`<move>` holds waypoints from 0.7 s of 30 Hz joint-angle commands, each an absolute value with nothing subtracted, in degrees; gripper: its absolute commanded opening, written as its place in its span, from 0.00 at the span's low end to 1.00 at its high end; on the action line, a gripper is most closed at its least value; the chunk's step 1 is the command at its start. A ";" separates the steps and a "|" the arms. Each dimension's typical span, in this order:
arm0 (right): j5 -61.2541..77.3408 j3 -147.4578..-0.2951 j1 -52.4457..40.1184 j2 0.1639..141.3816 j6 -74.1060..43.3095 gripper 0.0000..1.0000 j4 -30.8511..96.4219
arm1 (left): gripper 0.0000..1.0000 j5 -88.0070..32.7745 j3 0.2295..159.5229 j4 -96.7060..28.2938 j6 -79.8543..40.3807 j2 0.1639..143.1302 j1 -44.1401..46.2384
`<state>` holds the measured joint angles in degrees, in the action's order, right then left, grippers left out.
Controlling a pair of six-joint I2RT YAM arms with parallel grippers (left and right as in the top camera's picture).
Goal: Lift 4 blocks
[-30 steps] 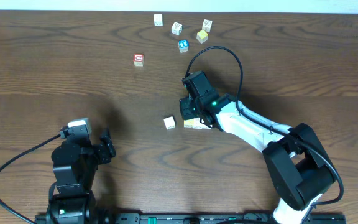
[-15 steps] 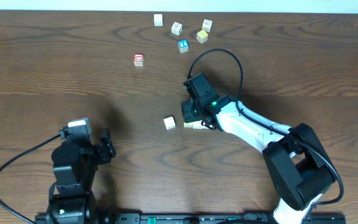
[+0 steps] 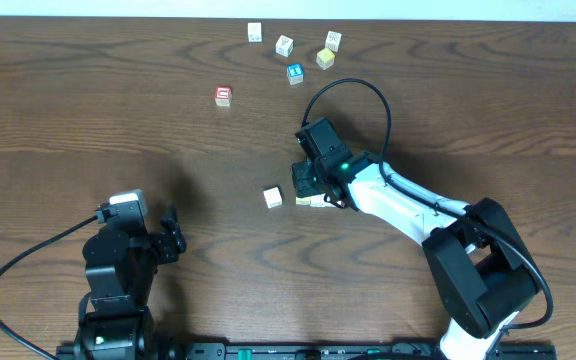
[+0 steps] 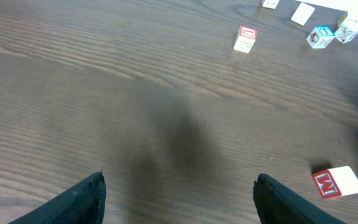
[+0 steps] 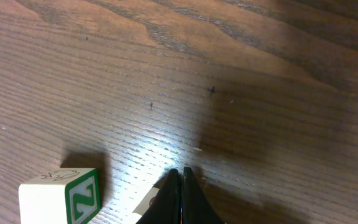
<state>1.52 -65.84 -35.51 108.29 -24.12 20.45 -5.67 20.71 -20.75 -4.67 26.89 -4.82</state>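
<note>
Three white blocks (image 3: 255, 32) (image 3: 284, 45) (image 3: 333, 40) and a pale yellow block (image 3: 325, 58) lie at the table's far edge. Another white block (image 3: 273, 197), with a green Z face (image 5: 61, 194), sits mid-table. Beside it my right gripper (image 3: 303, 188) is shut with nothing between its fingers, its tips (image 5: 180, 173) low over the wood. A cream block (image 3: 313, 201) lies half hidden under those fingers (image 5: 146, 202). My left gripper (image 3: 173, 235) hovers open and holds nothing near the front left (image 4: 179, 183).
A red-faced cube (image 3: 223, 96) and a blue-faced cube (image 3: 295, 73) lie near the far cluster. The right arm's black cable (image 3: 353, 90) loops over the table behind the wrist. The table's far edge (image 3: 418, 20) runs just behind the cluster.
My right gripper shifted very slightly in the first half second and has held still since. The blocks and the left arm have not moved.
</note>
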 commanded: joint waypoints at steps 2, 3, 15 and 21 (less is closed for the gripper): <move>0.95 -66.76 -35.90 108.68 -24.88 0.01 21.08 | 0.77 -5.98 21.61 -20.78 -4.80 26.85 -5.08; 0.95 -66.76 -35.90 108.68 -24.88 0.01 21.26 | 0.77 -5.98 21.61 -20.80 -4.80 26.85 -5.08; 0.97 -66.76 -35.90 108.68 -24.84 0.01 21.89 | 0.76 -5.96 21.61 -20.80 -4.80 26.85 -5.08; 1.17 -66.76 -36.16 108.68 -24.84 0.01 21.91 | 0.77 -5.96 21.61 -20.80 -4.80 26.85 -5.08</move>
<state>1.52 -65.84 -35.57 108.29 -24.14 21.82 -5.65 20.71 -20.75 -4.67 26.89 -4.82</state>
